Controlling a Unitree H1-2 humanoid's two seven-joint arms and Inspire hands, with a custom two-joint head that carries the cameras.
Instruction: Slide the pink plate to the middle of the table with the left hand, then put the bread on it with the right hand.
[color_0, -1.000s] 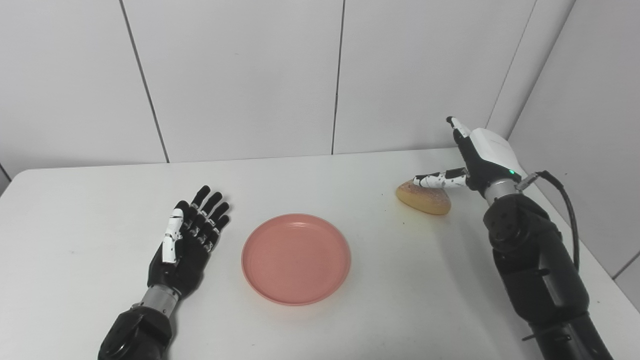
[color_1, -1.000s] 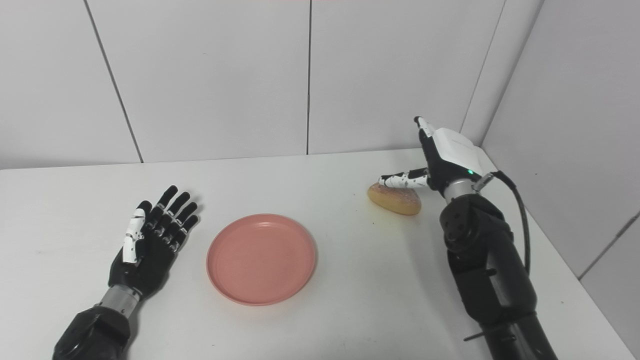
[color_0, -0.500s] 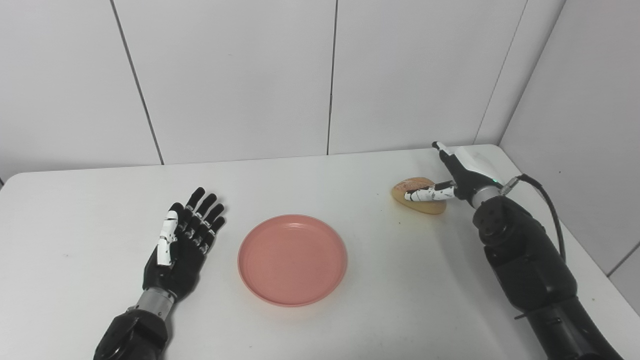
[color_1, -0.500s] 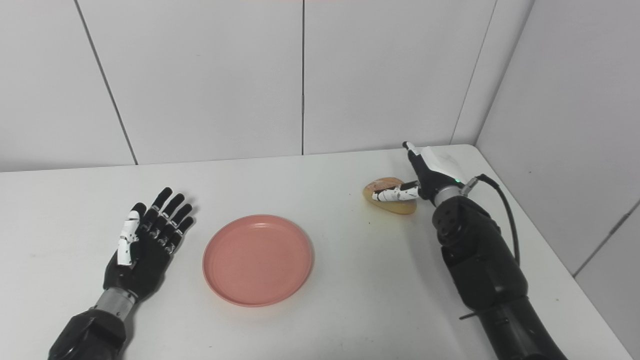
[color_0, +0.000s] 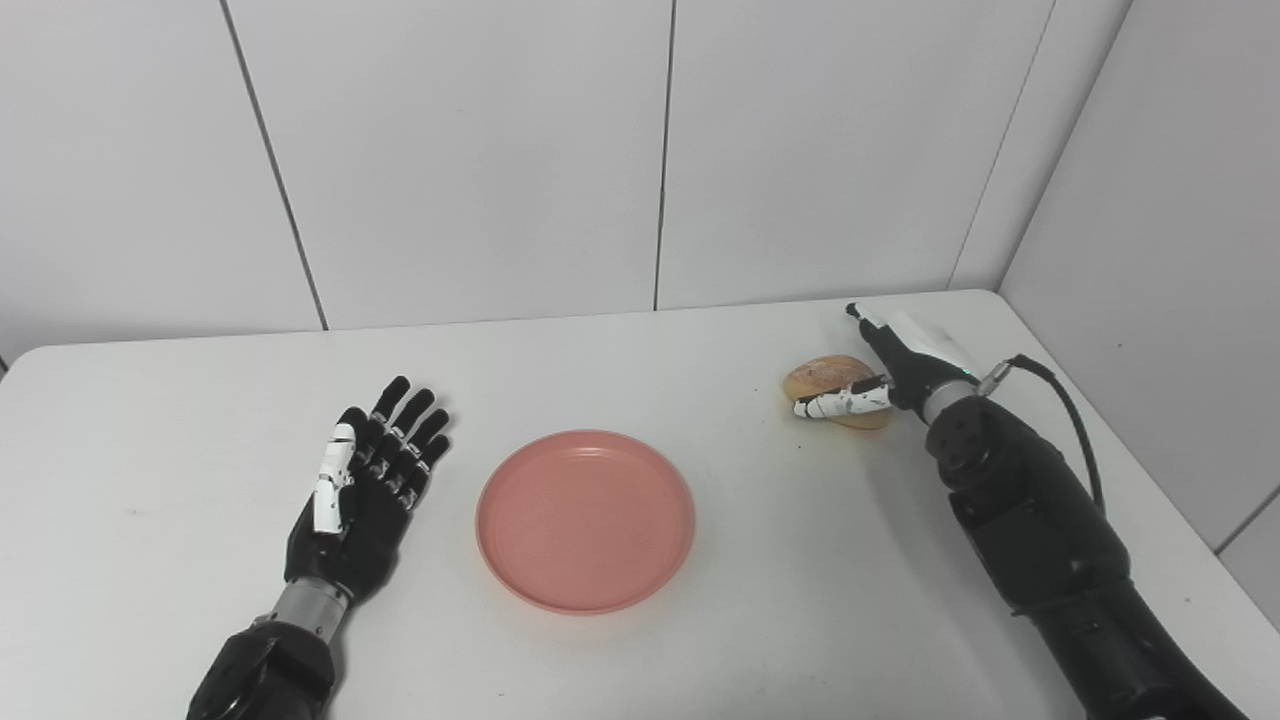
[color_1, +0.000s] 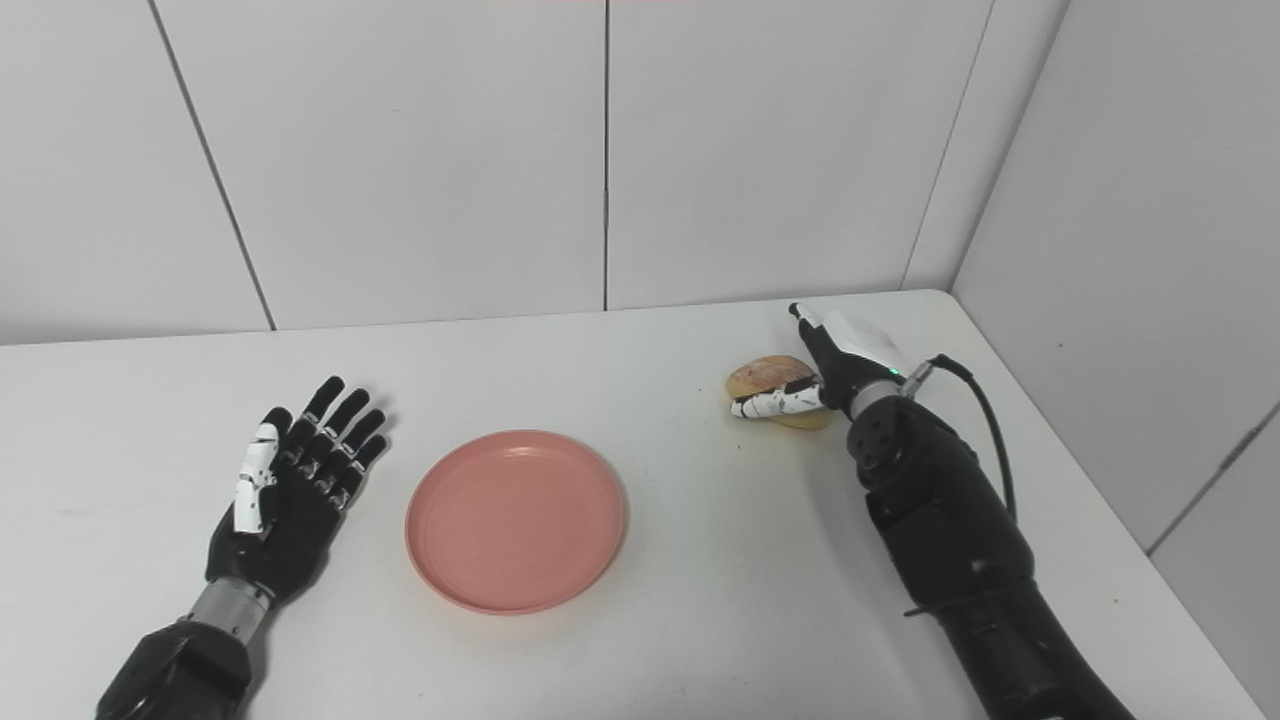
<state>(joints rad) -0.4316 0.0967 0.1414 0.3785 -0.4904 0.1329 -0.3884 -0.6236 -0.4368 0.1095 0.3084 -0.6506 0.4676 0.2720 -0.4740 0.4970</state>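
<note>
The pink plate lies empty on the white table, near its middle. My left hand rests flat and open on the table just left of the plate, not touching it. The bread, a round brown bun, sits at the back right. My right hand is low at the bread's right side. Its thumb lies along the bun's near edge and its straight fingers reach past the far side. The hand brackets the bun without closing on it.
White wall panels stand behind the table, and a side wall rises close along its right edge. A black cable loops off my right wrist.
My right hand has dropped to table level beside the bread, and its thumb has gone from above the bun to its near edge. Left hand and plate are still; the camera shifted slightly.
</note>
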